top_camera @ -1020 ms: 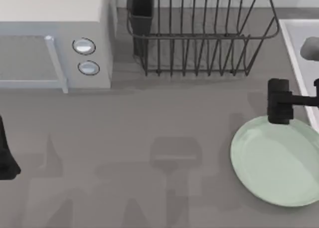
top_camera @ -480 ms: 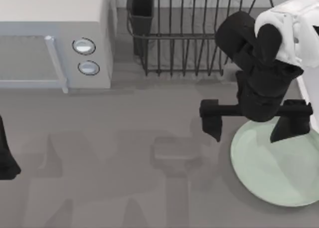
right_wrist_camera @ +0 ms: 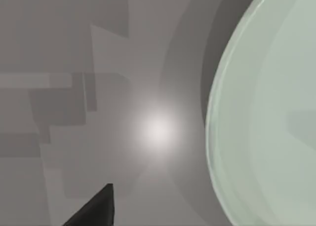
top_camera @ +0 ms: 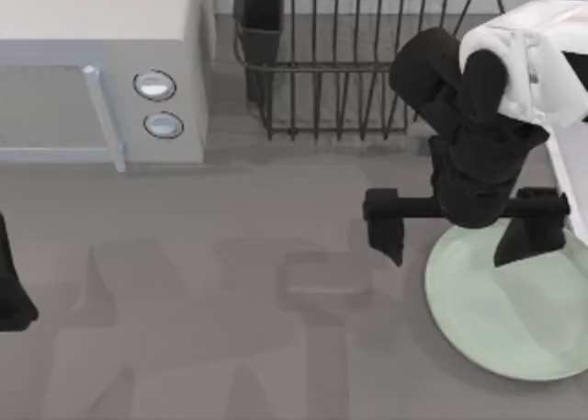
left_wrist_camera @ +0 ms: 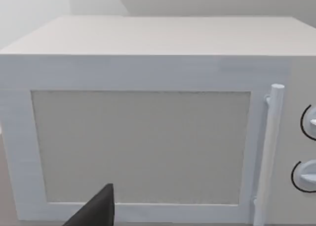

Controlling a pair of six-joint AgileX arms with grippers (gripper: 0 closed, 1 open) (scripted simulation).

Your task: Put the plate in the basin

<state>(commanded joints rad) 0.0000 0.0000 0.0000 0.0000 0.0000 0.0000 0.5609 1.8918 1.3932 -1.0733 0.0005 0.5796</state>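
While reaching: right gripper (top_camera: 459, 225), fingers wide apart, straddles plate (top_camera: 514, 310) near rim.
Plate: flat on surface, below gripper.
Next: probably descend, close on rim.
Left gripper (top_camera: 11, 291): parked.

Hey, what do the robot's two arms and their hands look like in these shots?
The right arm has a white shell section leading into bulky matte black wrist housings. Its right hand is a black crossbar carrying two blocky black fingers. The left arm, at the table's left edge, is plain black. No cables or markings are visible.
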